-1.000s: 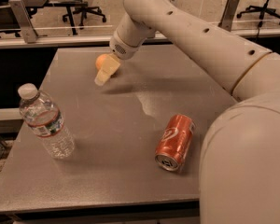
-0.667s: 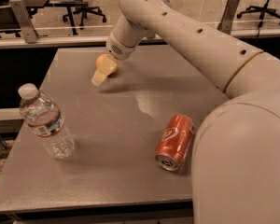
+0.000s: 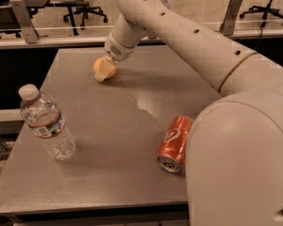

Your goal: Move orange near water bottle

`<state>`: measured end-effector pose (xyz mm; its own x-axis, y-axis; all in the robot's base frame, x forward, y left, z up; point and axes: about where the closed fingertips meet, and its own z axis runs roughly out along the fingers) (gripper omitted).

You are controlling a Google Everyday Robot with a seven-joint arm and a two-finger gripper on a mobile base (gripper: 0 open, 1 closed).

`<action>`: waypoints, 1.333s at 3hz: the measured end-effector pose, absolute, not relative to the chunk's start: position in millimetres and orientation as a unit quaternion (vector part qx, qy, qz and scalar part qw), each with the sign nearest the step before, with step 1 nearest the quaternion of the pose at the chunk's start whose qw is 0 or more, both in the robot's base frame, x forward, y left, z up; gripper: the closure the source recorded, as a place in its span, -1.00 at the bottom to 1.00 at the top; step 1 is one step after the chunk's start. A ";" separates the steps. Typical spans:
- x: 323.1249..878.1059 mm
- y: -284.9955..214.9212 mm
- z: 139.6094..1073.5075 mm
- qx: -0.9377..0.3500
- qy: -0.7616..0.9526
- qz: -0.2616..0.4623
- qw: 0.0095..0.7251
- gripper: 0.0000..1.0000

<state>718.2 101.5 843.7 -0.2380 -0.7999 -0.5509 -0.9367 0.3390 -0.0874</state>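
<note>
The orange (image 3: 101,64) sits on the far left part of the grey table (image 3: 132,126). My gripper (image 3: 104,70) comes down on it from the upper right and is closing on it, with one cream finger (image 3: 103,74) across its front. The orange is at table level. The water bottle (image 3: 46,122), clear with a white cap and a label band, stands upright near the table's left edge. It is well in front of the orange and apart from the gripper.
A red soda can (image 3: 174,143) lies on its side at the front right of the table, close to my arm's big lower link (image 3: 240,154). Office chairs and a railing stand behind the table's far edge.
The gripper has shifted slightly left and down at the orange. The arm has swung with it. The bottle and the can have not moved.
</note>
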 end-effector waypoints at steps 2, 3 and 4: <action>697.7 92.8 850.4 -0.582 0.755 0.166 0.253 0.87; 662.6 81.6 867.6 -0.605 0.730 0.189 0.256 1.00; 618.0 74.0 882.6 -0.627 0.703 0.216 0.256 1.00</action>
